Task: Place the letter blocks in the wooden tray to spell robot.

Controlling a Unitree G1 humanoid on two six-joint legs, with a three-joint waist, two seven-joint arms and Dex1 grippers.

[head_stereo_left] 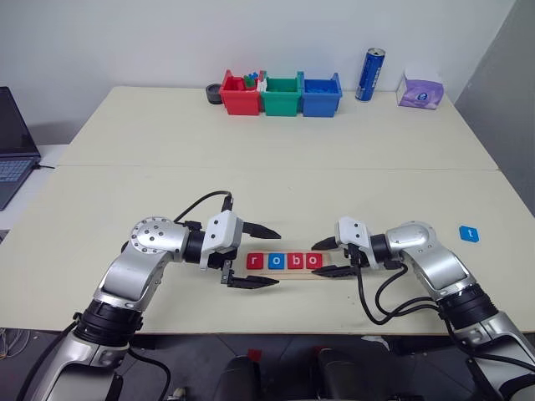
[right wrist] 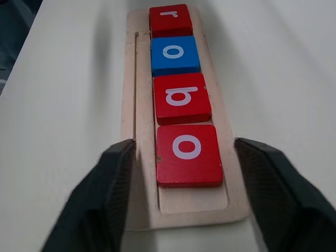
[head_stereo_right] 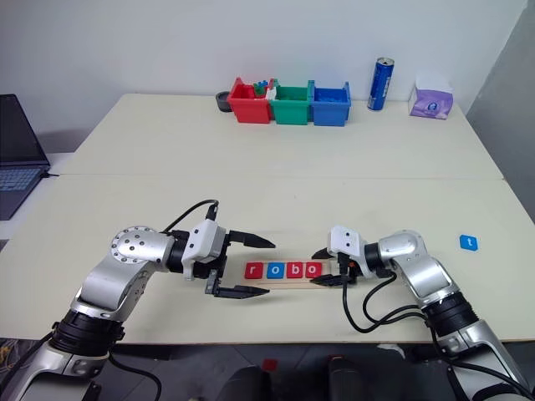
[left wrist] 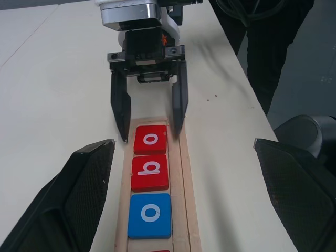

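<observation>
Tiles r, o, b, o fill wooden tray (head_stereo_left: pixel 284 273) (t (head_stereo_left: pixel 469 234) lies outside).

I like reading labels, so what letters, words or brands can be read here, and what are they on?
"r" on a red block in the wooden tray
"o" on a blue block
"b" on a red block
"o" on a red block
"t" on a blue block on the table
Blue can and tissue pack: print too small to read

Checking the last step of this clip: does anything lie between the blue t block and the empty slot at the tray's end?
Nothing visible on the bare table between the t block and the wooden tray; only the right arm, its open right end effector straddling that end.
</observation>
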